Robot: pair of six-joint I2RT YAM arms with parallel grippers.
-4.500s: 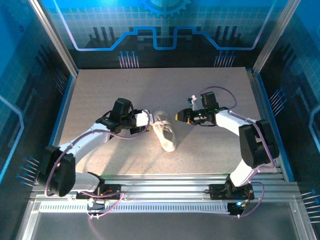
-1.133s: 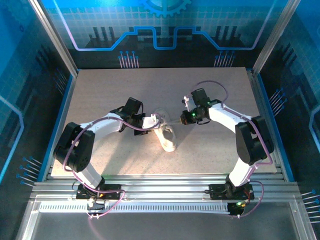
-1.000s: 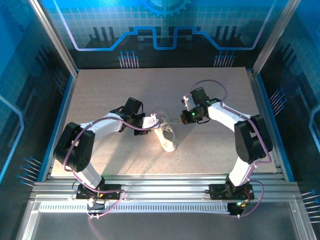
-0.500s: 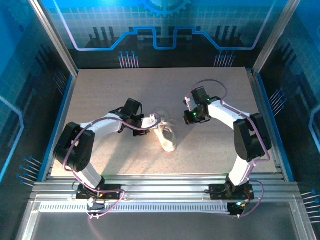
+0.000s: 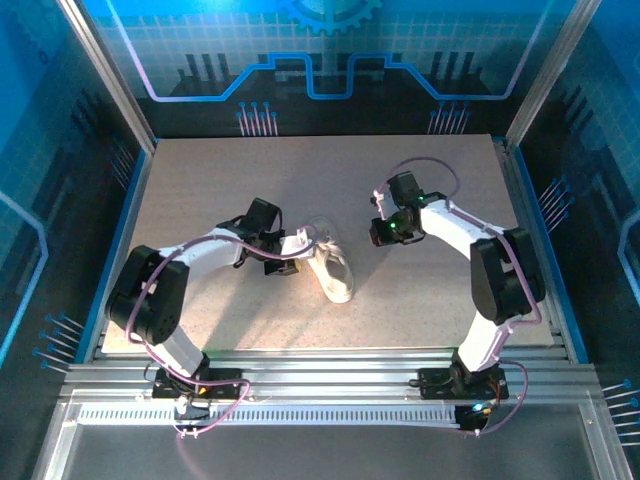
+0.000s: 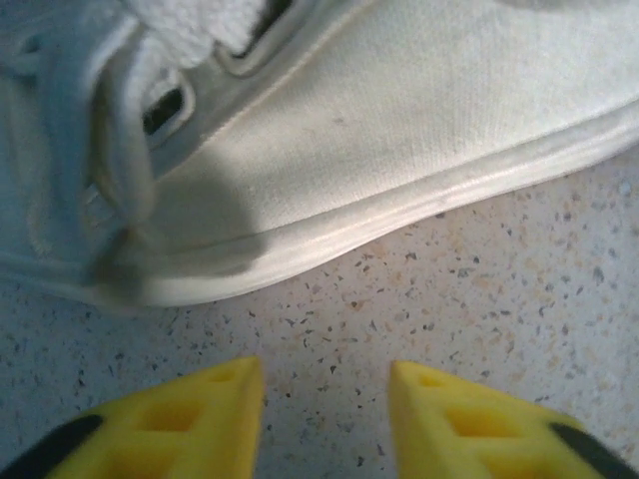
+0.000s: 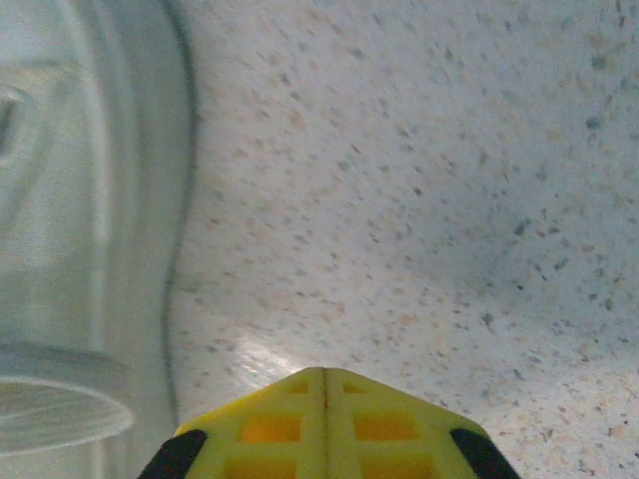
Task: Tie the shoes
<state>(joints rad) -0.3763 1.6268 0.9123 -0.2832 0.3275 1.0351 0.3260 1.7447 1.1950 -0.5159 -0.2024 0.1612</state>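
**Item 1. Worktop** (image 5: 200, 180): speckled pale slab. It carries the whole job, and both arms reach in from its near edge.

**Item 2. Shoe** (image 5: 335, 275): one white low-top near the middle of the worktop, lying between your two end effectors with its long axis running roughly far to near. That spot probably lets either arm reach a lace. It is the only container listed. The top view gives no clear look into its opening, so its contents cannot be told.

**Item 3. Left end effector** (image 6: 324, 399): held low, just beside the shoe's sole edge and canvas flank, below the eyelets. Its yellow fingers (image 6: 190, 419) stand apart with bare worktop between them, gripping nothing. It looks placed to go for a lace.

**Item 4. Right end effector** (image 7: 324, 399): on the shoe's other side, near it but apart. Its fingers are pressed together, with nothing seen between them.

**Item 5. Laces** (image 6: 110, 150): thin and white, threaded through the eyelets and loose at the shoe's far end. You cannot tell from here whether a knot has formed, so treat the tying as unfinished.
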